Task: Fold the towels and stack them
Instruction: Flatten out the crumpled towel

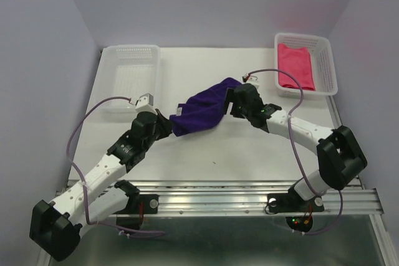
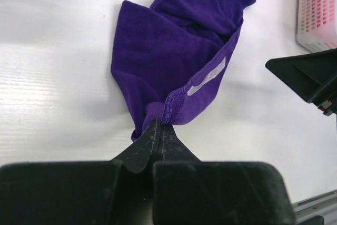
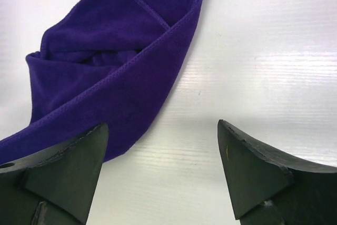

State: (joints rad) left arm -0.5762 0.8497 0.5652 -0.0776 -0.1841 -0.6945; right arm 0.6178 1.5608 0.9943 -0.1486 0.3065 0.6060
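Note:
The dark purple towel (image 1: 202, 111) lies crumpled on the white table between the two arms. Its white tag (image 2: 207, 76) shows in the left wrist view. My left gripper (image 1: 169, 126) is shut on the towel's near hemmed corner (image 2: 169, 110). My right gripper (image 1: 229, 105) is open beside the towel's right end; in the right wrist view the purple towel (image 3: 110, 72) lies by its left finger (image 3: 68, 169), with bare table between the fingers. The magenta-pink towel (image 1: 297, 66) lies in the right basket. The light blue towel is out of view.
A white mesh basket (image 1: 131, 76) stands at the back left. Another white mesh basket (image 1: 325, 60) at the back right holds the pink towel. A metal rail (image 1: 218, 197) runs along the table's near edge.

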